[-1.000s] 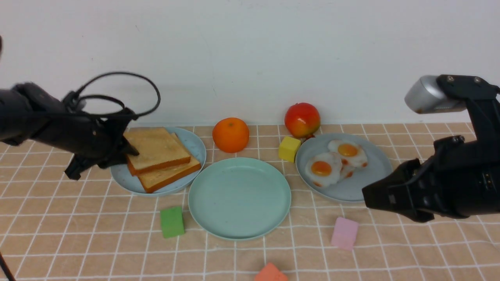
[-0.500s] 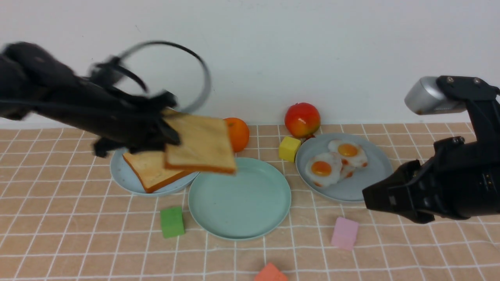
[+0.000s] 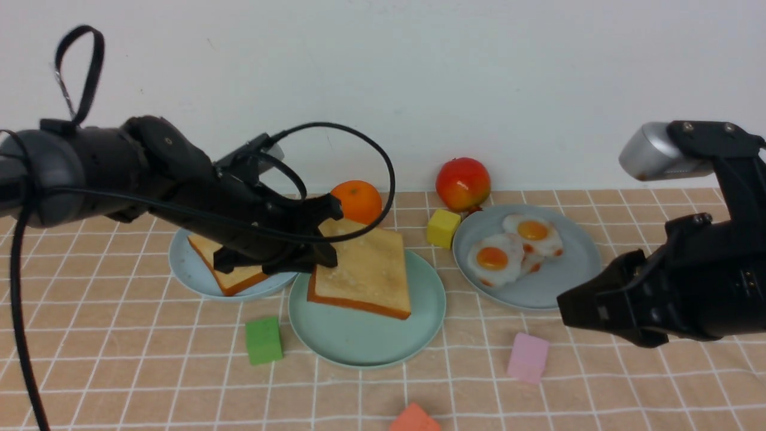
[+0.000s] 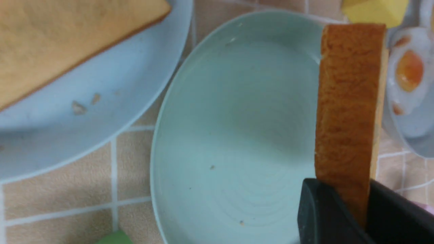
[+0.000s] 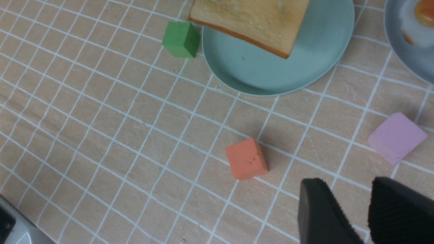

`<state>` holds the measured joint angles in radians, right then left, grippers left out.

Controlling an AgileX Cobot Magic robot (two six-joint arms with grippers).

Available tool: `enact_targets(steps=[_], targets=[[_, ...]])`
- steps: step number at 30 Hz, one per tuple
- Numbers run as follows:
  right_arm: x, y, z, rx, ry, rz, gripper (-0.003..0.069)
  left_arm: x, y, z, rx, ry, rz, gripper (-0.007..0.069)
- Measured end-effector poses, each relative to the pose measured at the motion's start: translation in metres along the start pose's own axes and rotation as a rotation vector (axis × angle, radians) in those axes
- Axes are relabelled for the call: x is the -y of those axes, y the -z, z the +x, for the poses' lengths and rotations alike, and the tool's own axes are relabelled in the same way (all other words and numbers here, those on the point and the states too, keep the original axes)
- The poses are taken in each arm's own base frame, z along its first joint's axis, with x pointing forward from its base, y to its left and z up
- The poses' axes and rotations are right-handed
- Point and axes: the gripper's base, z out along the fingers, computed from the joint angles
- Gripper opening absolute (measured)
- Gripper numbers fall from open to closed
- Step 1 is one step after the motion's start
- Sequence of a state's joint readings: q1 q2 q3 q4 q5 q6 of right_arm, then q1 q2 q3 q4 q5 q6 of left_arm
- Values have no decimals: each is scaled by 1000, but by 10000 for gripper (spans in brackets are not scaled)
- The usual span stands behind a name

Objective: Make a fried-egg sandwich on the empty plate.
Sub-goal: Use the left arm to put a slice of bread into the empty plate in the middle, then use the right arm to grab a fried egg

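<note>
Left gripper [image 3: 328, 234], clamped on one toast slice [image 3: 365, 272], is holding it over the mint-green plate [image 3: 371, 341] beneath; eggs [image 3: 508, 254], second slice [image 3: 230, 272] awaiting.

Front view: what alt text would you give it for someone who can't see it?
The robot's left arm holds a slice of toast in its jaws over a mint-green plate. A second slice lies on a pale blue plate to its left; two fried eggs sit on a grey-blue plate to its right. The right arm hovers at the right edge.
</note>
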<state>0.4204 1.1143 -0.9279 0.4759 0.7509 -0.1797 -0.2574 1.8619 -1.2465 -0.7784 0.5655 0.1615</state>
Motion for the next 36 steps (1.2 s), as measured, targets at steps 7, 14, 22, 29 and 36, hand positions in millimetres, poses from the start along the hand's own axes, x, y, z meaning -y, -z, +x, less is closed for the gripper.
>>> enact_targets(steps=[7,14,22,29,36], targets=[[0,0,0,1,3,3,240,-6,-11,3,-30,73,-13,125],[1,0,-2,21,3,6,240,-7,-11,4,-44,69,-18,353],[2,0,-2,26,18,21,240,-9,26,-3,-51,40,-13,599],[9,2,-6,54,45,85,240,-6,115,-11,29,12,30,568],[39,16,-31,191,-80,206,240,18,202,32,74,-170,31,382]])
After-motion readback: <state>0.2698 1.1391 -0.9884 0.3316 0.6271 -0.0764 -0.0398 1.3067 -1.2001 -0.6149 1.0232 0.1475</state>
